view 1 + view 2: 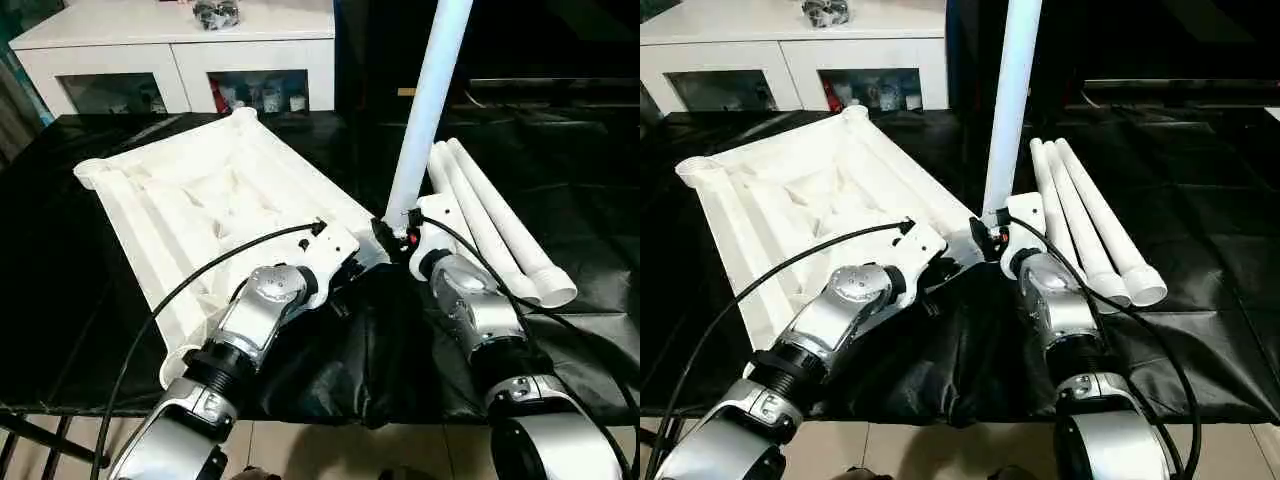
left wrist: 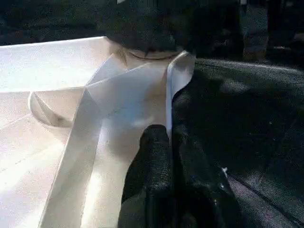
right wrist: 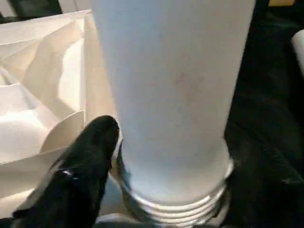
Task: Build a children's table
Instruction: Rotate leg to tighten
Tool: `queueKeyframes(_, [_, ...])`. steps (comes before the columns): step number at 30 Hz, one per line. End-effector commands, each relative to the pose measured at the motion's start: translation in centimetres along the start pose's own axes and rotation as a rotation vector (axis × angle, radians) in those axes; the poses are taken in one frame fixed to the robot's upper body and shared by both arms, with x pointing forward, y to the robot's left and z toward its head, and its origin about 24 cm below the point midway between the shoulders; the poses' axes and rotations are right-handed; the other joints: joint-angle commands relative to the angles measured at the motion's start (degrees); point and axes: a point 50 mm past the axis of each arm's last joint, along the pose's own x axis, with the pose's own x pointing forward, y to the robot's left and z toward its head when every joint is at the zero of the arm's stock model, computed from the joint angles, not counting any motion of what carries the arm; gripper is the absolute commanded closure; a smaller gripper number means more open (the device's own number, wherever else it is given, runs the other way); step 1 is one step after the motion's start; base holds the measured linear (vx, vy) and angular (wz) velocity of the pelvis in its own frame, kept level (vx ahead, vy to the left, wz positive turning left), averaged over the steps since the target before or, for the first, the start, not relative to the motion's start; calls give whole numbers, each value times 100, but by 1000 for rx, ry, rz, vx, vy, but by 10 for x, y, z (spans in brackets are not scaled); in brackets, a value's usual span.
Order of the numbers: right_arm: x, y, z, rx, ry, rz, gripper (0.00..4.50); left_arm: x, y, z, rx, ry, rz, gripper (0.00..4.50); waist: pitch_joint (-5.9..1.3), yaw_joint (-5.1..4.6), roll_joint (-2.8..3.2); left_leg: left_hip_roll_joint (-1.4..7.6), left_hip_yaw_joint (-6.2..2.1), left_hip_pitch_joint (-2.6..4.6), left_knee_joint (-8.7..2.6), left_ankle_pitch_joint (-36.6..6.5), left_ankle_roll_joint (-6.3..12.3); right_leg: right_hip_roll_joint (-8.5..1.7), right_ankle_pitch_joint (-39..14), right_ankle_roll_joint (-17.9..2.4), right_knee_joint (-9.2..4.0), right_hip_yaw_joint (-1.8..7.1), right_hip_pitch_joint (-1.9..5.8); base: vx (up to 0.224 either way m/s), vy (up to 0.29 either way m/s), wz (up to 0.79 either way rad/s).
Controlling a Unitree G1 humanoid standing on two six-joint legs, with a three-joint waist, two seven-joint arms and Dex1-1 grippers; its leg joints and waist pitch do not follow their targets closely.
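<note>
Fingers of my left gripper (image 2: 173,161) pinch the white ribbed plastic tabletop's (image 1: 190,200) rim; my right gripper (image 1: 397,232) (jaws apart) flanks the upright white tube leg (image 1: 428,110).

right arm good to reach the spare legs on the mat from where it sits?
Probably yes. The three spare legs lie on the black mat just to the right of the right gripper, nothing between. But that gripper is at the upright leg in the tabletop corner; it must leave that first.
</note>
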Motion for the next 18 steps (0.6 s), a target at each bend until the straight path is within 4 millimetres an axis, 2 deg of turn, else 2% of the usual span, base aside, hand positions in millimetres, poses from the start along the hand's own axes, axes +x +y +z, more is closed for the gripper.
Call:
queueKeyframes(1, [3,29,-17,-13,66,150,66,4,-12,26,71,-151,-80,450,-398,12,-104,263,-154,49,-415,-1268,441,-334,-1970,-1145,-484,199,289,0,0,0])
queueKeyframes(5, [-1,24,-11,-76,34,222,62,-2,-10,22,92,-158,-126,450,-396,13,-108,262,-148,51,-412,-1298,453,-329,-1990,-1129,-488,199,289,0,0,0])
queueKeyframes(6, [-7,20,-9,-112,31,296,62,-7,-9,18,102,-159,-172,450,-392,32,-110,268,-146,68,-413,-1321,470,-326,-2035,-1119,-500,201,283,0,0,0])
queueKeyframes(8, [-10,19,-8,-127,28,325,62,-9,-9,17,104,-157,-185,450,-395,37,-104,281,-150,44,-420,-1250,503,-329,-1908,-1155,-472,207,295,0,0,0])
queueKeyframes(9, [-18,16,-8,-172,41,411,62,-15,-7,13,111,-155,-230,450,-393,38,-93,283,-151,54,-421,-1264,505,-325,-1918,-1167,-473,204,287,0,0,0])
queueKeyframes(13, [-35,9,-8,-237,60,551,62,-26,-5,7,117,-162,-309,450,-402,84,-92,310,-144,79,-416,-1236,541,-319,-1774,-1221,-449,216,279,0,0,0])
queueKeyframes(18, [-57,4,-5,-277,91,736,62,-41,0,-1,134,-151,-401,450,-396,133,-93,324,-135,57,-420,-1157,611,-311,-1653,-1257,-422,220,297,0,0,0])
